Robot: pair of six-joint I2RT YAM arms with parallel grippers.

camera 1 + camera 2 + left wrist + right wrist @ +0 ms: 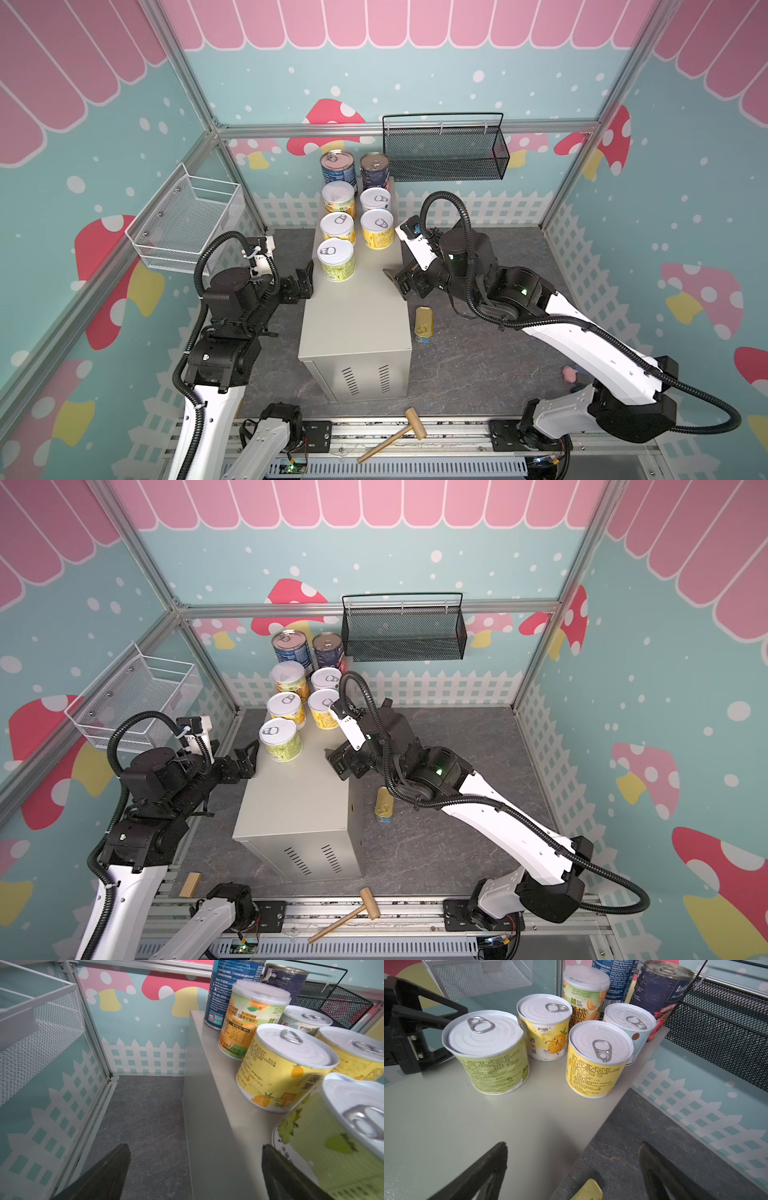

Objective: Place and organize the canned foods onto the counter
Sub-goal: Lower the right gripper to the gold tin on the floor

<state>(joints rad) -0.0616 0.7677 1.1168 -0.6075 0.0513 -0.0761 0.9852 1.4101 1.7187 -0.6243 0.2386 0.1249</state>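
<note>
Gold tin on floor beside counter, near right jaws; both jaws wide.

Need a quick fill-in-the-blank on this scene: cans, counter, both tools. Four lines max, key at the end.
The number of cans standing on the counter is ___.
The one tin off the counter is ___ in colour.
The left tool and right tool are both ___ and hold nothing.
The mallet by the front rail is made of ___.
Missing words: seven; gold; open; wood.
</note>
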